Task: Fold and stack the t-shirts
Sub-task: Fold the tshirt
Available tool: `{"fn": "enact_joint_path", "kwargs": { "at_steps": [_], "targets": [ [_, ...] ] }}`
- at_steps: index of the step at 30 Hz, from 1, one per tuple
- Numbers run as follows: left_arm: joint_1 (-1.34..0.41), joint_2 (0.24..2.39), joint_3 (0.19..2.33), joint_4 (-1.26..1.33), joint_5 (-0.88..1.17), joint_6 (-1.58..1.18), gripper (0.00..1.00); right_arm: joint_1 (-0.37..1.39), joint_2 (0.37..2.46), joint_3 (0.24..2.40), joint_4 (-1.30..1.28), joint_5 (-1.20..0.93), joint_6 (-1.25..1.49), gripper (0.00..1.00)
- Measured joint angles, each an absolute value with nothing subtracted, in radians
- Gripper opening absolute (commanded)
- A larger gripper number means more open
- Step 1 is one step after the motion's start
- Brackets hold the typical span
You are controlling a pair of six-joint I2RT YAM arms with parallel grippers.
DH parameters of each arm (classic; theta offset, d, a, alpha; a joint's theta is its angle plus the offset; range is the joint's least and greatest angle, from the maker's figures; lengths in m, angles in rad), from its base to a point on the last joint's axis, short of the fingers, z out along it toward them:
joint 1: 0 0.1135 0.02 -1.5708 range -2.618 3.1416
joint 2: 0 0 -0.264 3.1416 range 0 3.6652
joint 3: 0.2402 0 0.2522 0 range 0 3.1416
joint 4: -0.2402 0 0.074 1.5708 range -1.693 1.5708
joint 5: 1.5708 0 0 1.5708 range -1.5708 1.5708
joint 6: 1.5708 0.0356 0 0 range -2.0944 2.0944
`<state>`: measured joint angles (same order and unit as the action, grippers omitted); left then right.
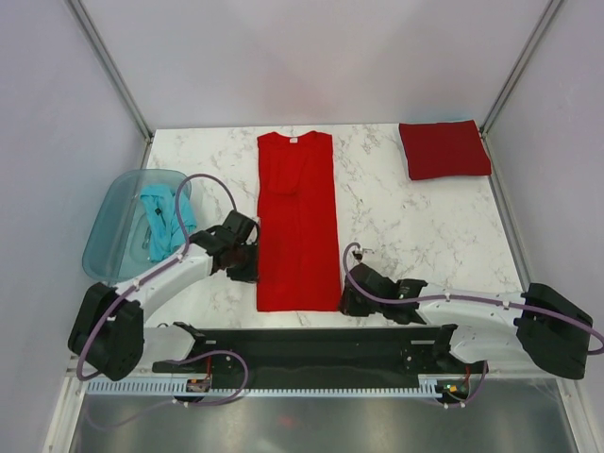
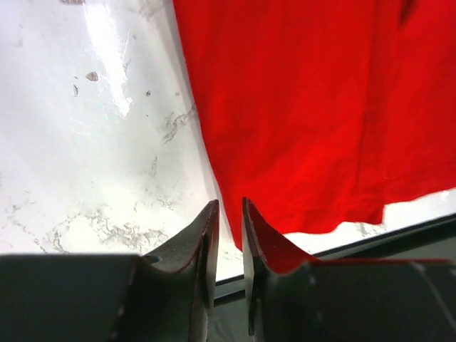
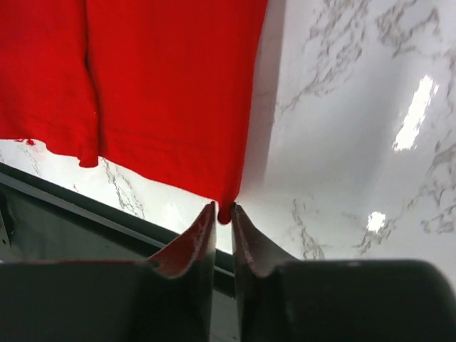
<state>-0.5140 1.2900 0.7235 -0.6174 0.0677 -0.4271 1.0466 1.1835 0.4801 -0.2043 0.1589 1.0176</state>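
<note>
The bright red t-shirt [image 1: 297,226] is laid as a long strip down the middle of the surface [image 1: 425,236], with its hem close to the near edge. It is judged light, limp and easily wrinkled, so it is best taken at the two hem corners.

The right claw [image 3: 223,206] is seen narrow, the right hem corner pinched between its tips. The left claw [image 2: 229,203] is narrowed at the left corner, but a firm hold cannot be told.

Open marble is found to the strip's right, up to the folded crimson t-shirt [image 1: 444,149]. Little is left beyond the collar, and the tub [image 1: 109,226] is set near on the left.
</note>
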Motion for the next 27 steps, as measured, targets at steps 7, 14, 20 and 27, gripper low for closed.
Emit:
{"fn": "enact_joint_path", "kwargs": {
  "at_steps": [7, 14, 20, 27],
  "targets": [
    [-0.522, 1.121, 0.773, -0.625, 0.173, -0.435, 0.14, 1.103, 1.182, 0.513, -0.299, 0.223, 1.070, 0.32],
    [-0.524, 1.159, 0.713, -0.570, 0.221, -0.501, 0.02, 1.104, 1.103, 0.546, -0.345, 0.262, 1.069, 0.30],
    [-0.524, 1.174, 0.602, -0.589, 0.219, -0.561, 0.02, 1.104, 1.034, 0.574, -0.378, 0.291, 1.049, 0.30],
    [-0.524, 1.233, 0.575, -0.577, 0.176, -0.687, 0.02, 1.103, 0.982, 0.611, -0.389, 0.299, 0.998, 0.31]
  ]
}}
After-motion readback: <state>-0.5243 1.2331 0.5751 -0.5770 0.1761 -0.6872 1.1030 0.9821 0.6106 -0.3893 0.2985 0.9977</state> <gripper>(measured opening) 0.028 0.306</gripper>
